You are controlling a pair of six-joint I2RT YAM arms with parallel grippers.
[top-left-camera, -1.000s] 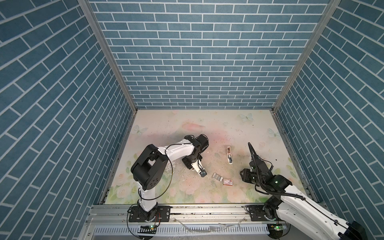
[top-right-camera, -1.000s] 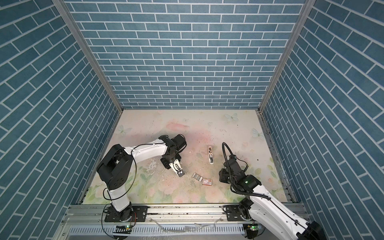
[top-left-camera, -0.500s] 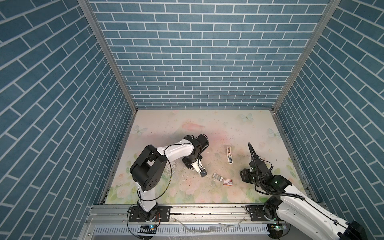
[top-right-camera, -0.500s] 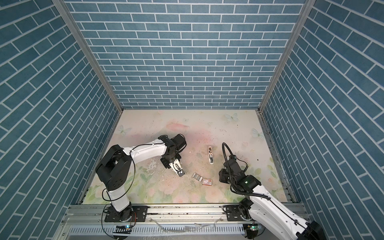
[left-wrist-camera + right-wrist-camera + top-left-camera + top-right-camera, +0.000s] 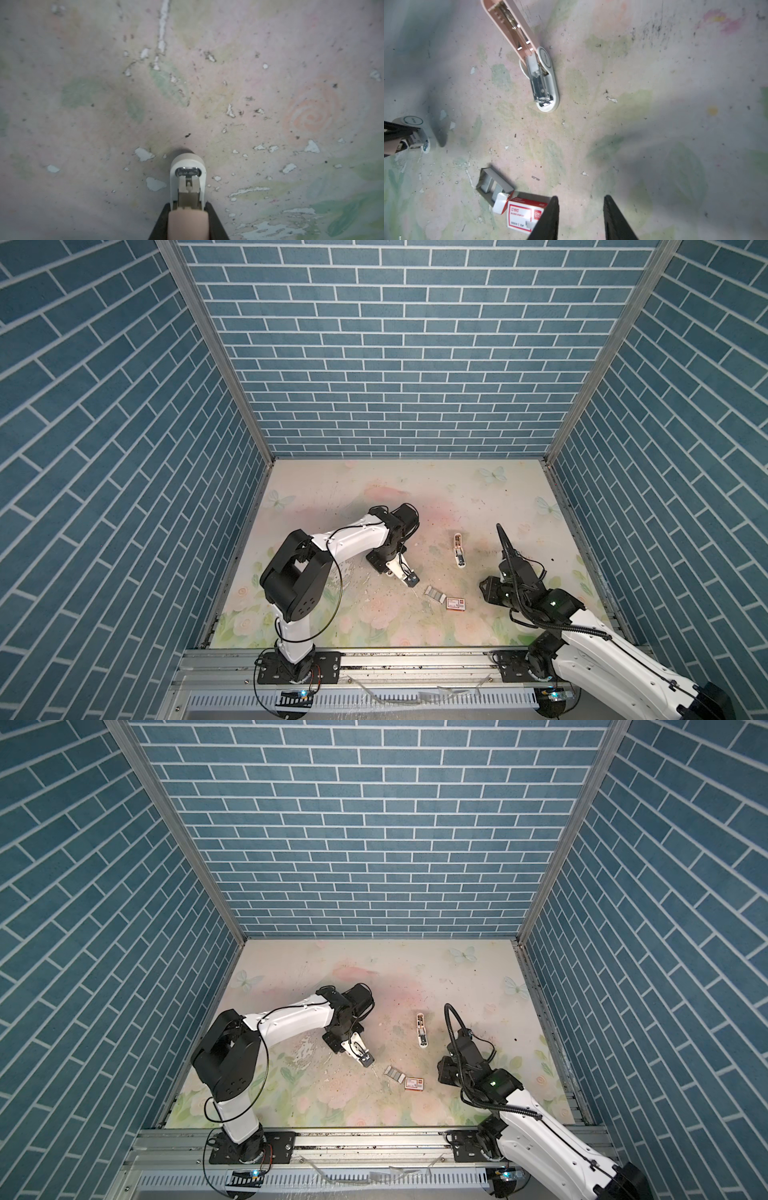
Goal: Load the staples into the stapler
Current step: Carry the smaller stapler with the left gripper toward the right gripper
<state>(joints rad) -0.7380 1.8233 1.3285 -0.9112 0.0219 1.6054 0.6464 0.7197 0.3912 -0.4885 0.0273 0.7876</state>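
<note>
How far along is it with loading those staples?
Early. Done: a stapler lies flipped open; the staples sit in a tray beside the red box. In hand: the left fingers grip a second stapler; the right fingers hang open and empty near the box. Left: pick up a strip, load it, close the stapler.

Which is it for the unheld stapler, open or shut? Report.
Open: the stapler has its pink top swung back, baring the metal magazine.

No wording reads clearly. The red-and-white box point(image 5: 523, 215) bears blurred print. The oval badge point(image 5: 545, 59) on the open stapler point(image 5: 538, 79) is equally illegible.
</note>
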